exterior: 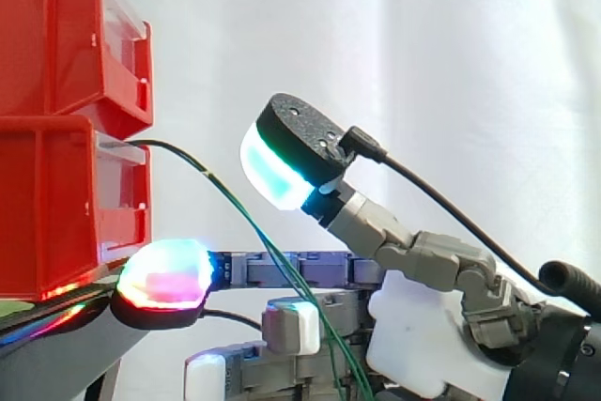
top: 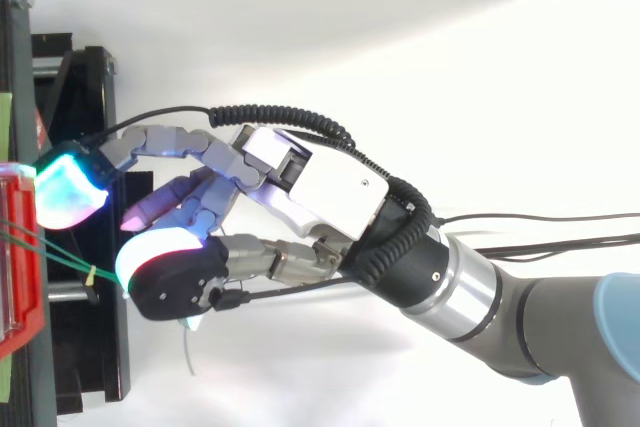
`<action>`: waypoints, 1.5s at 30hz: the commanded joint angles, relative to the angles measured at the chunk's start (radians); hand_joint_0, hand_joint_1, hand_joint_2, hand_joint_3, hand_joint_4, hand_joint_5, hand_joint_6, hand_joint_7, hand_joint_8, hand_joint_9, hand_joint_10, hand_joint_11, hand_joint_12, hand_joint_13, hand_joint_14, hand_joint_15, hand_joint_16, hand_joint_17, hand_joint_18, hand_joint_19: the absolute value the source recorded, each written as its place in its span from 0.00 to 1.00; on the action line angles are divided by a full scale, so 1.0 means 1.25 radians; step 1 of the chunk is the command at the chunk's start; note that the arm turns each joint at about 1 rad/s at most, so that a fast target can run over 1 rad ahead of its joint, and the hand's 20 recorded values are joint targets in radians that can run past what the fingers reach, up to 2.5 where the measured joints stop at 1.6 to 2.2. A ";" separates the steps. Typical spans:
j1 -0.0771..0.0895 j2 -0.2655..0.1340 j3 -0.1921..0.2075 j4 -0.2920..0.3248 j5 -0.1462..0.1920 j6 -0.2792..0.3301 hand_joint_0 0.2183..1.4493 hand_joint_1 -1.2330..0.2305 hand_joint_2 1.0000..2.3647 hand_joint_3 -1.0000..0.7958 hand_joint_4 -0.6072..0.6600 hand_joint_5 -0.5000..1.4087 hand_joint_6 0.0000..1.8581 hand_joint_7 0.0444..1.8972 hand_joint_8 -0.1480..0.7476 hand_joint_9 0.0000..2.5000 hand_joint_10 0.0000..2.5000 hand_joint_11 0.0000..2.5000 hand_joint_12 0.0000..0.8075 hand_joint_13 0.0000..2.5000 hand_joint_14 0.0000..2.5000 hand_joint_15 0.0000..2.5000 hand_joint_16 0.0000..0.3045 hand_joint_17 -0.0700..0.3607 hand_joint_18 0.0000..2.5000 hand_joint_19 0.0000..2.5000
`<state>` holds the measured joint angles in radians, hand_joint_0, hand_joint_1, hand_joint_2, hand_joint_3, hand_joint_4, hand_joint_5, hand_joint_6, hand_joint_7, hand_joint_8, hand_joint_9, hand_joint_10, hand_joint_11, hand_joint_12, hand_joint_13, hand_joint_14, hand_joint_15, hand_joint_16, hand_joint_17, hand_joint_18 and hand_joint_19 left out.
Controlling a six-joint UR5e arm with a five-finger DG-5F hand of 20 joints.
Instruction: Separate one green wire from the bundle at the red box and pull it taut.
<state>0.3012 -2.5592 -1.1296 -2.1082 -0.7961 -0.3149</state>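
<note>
Outstretched from the right, the hand (exterior: 413, 335) is open: its fingers lie straight toward the left and its thumb is raised well clear of them, pinching nothing. One fingertip (exterior: 167, 274) glows green and magenta just under the lower red bin (exterior: 56, 204), while the thumb's pad (exterior: 272, 171) shines cyan and white higher up. The green wires (exterior: 254, 223) leave the front of that bin as a bundle and slope down to the right, passing below the thumb and crossing the straight finger. From above, a small yellow tie (top: 90, 274) sits on the wires beside the black stand (top: 90, 367).
</note>
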 commanded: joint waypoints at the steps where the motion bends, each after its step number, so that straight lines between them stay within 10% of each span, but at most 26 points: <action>1: 0.004 0.011 -0.001 -0.029 0.000 0.004 0.24 0.48 0.00 0.28 0.67 0.14 0.27 0.34 0.51 0.64 0.01 0.35 0.47 0.49 0.01 0.18 0.18 0.46 0.37 0.12; 15: 0.027 0.040 -0.006 -0.137 0.038 0.067 0.24 0.46 0.00 0.28 0.67 0.14 0.27 0.36 0.50 0.61 0.01 0.34 0.47 0.49 0.01 0.18 0.18 0.45 0.37 0.12; 27: 0.027 0.128 -0.127 -0.187 0.059 0.101 0.25 0.47 0.00 0.28 0.68 0.15 0.27 0.37 0.50 0.59 0.01 0.33 0.47 0.48 0.01 0.18 0.18 0.45 0.37 0.13; 45: 0.028 0.137 -0.083 -0.251 0.064 0.084 0.29 0.41 0.00 0.28 0.68 0.18 0.27 0.54 0.49 0.59 0.01 0.38 0.44 0.47 0.01 0.19 0.16 0.42 0.35 0.14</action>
<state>0.3347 -2.3891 -1.2495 -2.4109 -0.7196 -0.1911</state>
